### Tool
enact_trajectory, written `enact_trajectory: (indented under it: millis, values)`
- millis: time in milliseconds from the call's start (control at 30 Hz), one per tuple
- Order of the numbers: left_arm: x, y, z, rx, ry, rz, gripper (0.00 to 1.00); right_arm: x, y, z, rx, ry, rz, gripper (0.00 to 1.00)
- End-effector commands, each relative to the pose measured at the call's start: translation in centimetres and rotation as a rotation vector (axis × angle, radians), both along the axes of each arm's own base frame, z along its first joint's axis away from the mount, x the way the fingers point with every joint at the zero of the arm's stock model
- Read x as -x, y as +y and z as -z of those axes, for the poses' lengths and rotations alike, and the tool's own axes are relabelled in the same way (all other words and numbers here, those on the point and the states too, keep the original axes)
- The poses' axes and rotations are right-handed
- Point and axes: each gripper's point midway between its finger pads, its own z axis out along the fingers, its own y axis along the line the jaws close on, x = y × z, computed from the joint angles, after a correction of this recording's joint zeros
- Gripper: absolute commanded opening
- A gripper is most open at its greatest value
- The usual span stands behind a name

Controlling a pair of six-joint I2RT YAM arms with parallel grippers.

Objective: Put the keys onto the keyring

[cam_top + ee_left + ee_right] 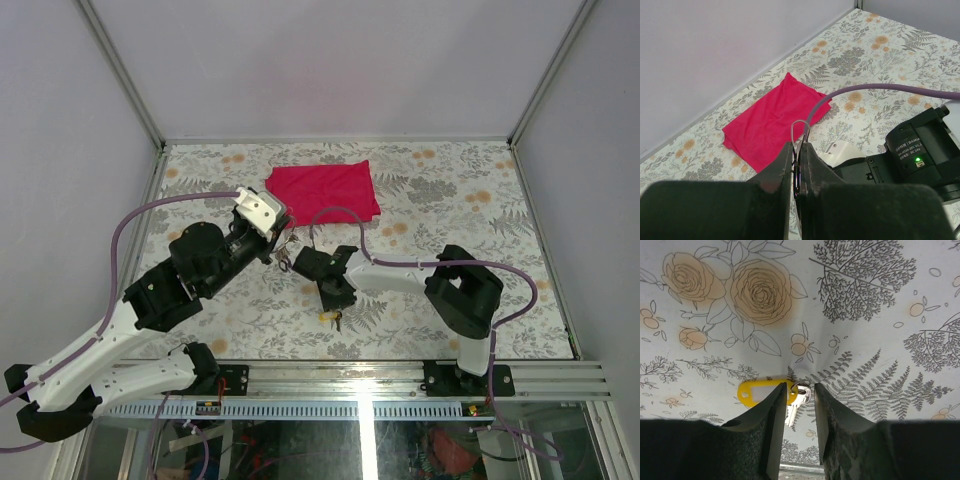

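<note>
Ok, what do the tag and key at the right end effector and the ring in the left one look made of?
Tag: yellow plastic, smooth, with a paper-looking white window. Key: silvery metal, with bright glints on its blade. Keyring: thin bare wire, steel-looking and shiny along its loop; the exact alloy can't be told.

Your keyring (pixel 792 132), a thin silver wire loop, stands upright, pinched in the closed left hand (pixel 798 147), with its top poking above the fingertips. One small silver key (pixel 792 414) with a yellow tag (pixel 760 391) lies flat on the bench (pixel 865 365), between the parted fingers of the right hand (pixel 800 390).
</note>
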Motion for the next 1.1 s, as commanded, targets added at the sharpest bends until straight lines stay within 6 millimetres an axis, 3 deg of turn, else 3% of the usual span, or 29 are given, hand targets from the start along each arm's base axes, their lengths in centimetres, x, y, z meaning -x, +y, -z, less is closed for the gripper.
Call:
enact_trajectory:
  millis: [0,333,600,667,833,1067]
  values:
    - [-0.4,-0.1,-2.2,0.059,-0.063,-0.008,0.0,0.8,0.4,0.7,-0.003,0.043,-0.006,0.35]
    - [-0.4,-0.1,-2.2,0.057,-0.062,-0.01,0.0,0.8,0.6,0.8,-0.012,0.045,-0.021,0.24]
    - [-0.4,0.0,-2.2,0.057,-0.065,-0.012,0.0,-0.1,1.5,-0.5,-0.073,-0.017,-0.081,0.05]
    - [-0.4,0.1,-2.2,0.057,-0.064,-0.014,0.0,-0.2,1.9,-0.9,-0.106,-0.03,-0.122,0.0]
    - [-0.4,0.2,-2.3,0.056,-0.068,-0.017,0.0,0.6,2.7,-2.1,-0.199,-0.046,-0.284,0.0]
    - [-0.4,0.3,-2.3,0.053,-0.07,-0.02,0.0,1.6,1.4,-3.5,-0.193,-0.069,-0.593,0.0]
